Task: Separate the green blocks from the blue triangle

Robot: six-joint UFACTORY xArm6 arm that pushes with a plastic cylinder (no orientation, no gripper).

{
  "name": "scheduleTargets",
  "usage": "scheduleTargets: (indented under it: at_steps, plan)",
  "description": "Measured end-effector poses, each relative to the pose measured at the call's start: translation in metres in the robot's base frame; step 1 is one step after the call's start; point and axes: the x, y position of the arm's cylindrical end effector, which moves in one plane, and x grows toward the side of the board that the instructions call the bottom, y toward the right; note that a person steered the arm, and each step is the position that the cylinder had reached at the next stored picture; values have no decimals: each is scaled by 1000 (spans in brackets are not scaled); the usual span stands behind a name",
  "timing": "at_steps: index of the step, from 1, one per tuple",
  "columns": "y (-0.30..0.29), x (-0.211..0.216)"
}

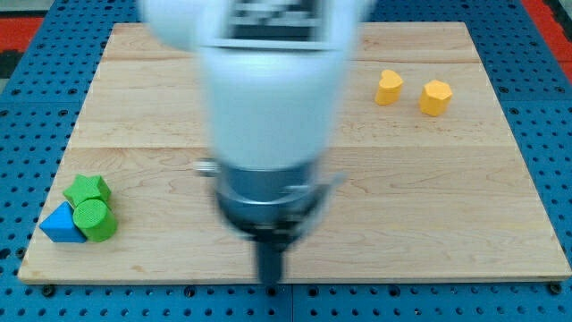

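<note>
A blue triangle (61, 224) lies at the board's bottom left corner. A green round block (95, 219) touches its right side. A green star-like block (88, 189) sits just above, touching both. My tip (271, 284) is at the bottom edge of the board, near the middle, well to the right of this cluster. The white and grey arm body (268, 98) fills the view's centre and hides the board behind it.
Two yellow blocks sit at the top right: one (389, 87) on the left and a hexagonal one (435, 97) on the right. The wooden board (447, 206) rests on a blue pegboard surface (18, 134).
</note>
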Motion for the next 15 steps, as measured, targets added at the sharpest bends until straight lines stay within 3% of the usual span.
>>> scheduleTargets:
  at_steps: [2,3,5,7,10,11,12,13,15]
  plan:
    - [-104,-5]
    - [-100,-16]
    - [-152,-31]
    - [-163,-83]
    - [-130,-179]
    - [-189,-202]
    - [-257,-199]
    - [-256,-186]
    - [-241,-84]
